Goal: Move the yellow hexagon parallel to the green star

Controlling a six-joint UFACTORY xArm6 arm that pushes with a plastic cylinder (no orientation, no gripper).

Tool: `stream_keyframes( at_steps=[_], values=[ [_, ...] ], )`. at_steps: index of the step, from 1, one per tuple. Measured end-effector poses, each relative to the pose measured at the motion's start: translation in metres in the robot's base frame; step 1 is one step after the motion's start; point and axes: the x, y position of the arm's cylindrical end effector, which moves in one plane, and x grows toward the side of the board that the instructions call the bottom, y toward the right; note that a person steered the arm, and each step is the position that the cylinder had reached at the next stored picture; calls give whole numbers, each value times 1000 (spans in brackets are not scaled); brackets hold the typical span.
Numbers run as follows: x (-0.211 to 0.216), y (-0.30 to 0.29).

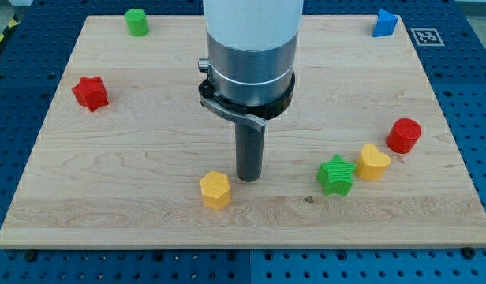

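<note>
The yellow hexagon (215,189) lies on the wooden board near the view's bottom, left of centre. The green star (336,174) lies to its right, at nearly the same height in the view. My tip (248,178) rests on the board just to the right of the yellow hexagon and slightly above it, a small gap apart. The green star is well to the right of my tip.
A yellow heart-shaped block (373,162) touches the green star's right side. A red cylinder (404,135) lies further right. A red star (91,92) is at the left, a green cylinder (136,21) at top left, a blue block (385,23) at top right.
</note>
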Motion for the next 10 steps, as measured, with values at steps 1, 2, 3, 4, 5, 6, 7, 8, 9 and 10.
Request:
stream_keyframes(
  at_steps=[1,2,3,4,5,6,7,8,9,10],
  values=[
    [0,0],
    [-29,-6],
    [-55,-60],
    [-37,-159],
    [9,-182],
    [44,-170],
    [47,-157],
    [47,-135],
    [37,-64],
    [30,-19]
  ],
)
